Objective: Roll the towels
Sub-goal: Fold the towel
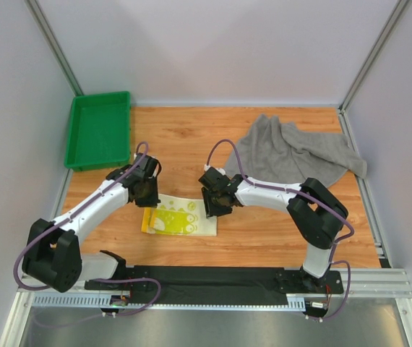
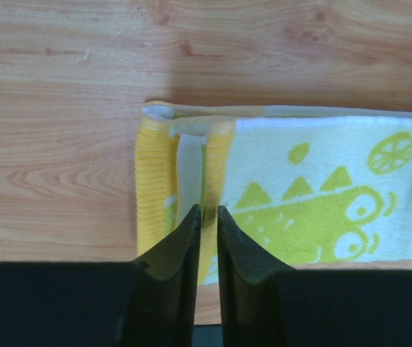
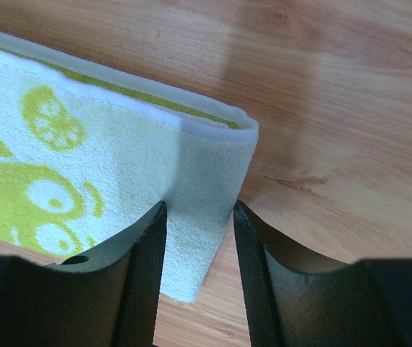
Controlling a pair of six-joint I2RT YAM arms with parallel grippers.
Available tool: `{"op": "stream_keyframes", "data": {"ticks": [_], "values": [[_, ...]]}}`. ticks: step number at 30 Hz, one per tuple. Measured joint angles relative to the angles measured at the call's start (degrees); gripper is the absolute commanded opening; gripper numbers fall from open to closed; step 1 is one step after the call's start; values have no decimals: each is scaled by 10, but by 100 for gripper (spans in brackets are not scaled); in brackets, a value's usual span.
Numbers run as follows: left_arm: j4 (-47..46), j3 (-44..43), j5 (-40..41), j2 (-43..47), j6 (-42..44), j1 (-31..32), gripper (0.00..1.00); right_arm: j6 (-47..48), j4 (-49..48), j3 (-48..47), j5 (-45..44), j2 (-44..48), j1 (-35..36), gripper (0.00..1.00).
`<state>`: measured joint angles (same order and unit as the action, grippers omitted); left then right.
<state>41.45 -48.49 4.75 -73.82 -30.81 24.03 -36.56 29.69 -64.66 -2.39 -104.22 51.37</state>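
Starting at the near edge, we see both arms rising from a black plate (image 1: 213, 276) and bending inward over the wooden table (image 1: 184, 130). Just beyond the plate lies the small towel (image 1: 181, 220), white and yellow with a green-yellow print of a toothy creature and a lemon slice. It lies flat on the wood, with one gripper at each end.

The left gripper (image 1: 144, 194) stands at the towel's left end. From its wrist camera we see that end (image 2: 300, 188) turned over on itself, so that two ribbed yellow bands lie side by side. The left gripper (image 2: 207, 210) has its jaws drawn to a narrow slit right over the inner yellow band. We cannot tell whether they pinch the cloth or only hover on it.

The right gripper (image 1: 215, 204) stands at the towel's right end. Its wrist camera shows the jaws of the right gripper (image 3: 199, 206) apart, astride the thick folded edge of the towel (image 3: 119, 166). The cloth touches one finger (image 3: 144, 275), and bare wood shows beside the other.

Farther back, on the right, the grey towel (image 1: 293, 152) lies in a crumpled heap, apart from both grippers. In the far left corner sits a green tray (image 1: 99, 130).
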Motion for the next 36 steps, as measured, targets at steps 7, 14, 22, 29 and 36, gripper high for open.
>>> {"op": "stream_keyframes", "data": {"ticks": [7, 14, 22, 29, 36], "values": [[14, 16, 24, -19, -15, 0, 49, 9, -5, 1, 8, 5, 1, 57], [57, 4, 55, 13, -34, 37, 36, 37, 58, 17, -34, 47, 2, 51], [66, 2, 40, 66, -83, 97, 17, 87, 111, -50, -43, 78, -5, 0], [51, 56, 26, 52, -118, 100, 20, 101, 64, -72, 107, 31, -56, 0], [36, 72, 48, -4, -140, 100, 23, 107, 22, -80, 197, -56, -89, 0]]}}
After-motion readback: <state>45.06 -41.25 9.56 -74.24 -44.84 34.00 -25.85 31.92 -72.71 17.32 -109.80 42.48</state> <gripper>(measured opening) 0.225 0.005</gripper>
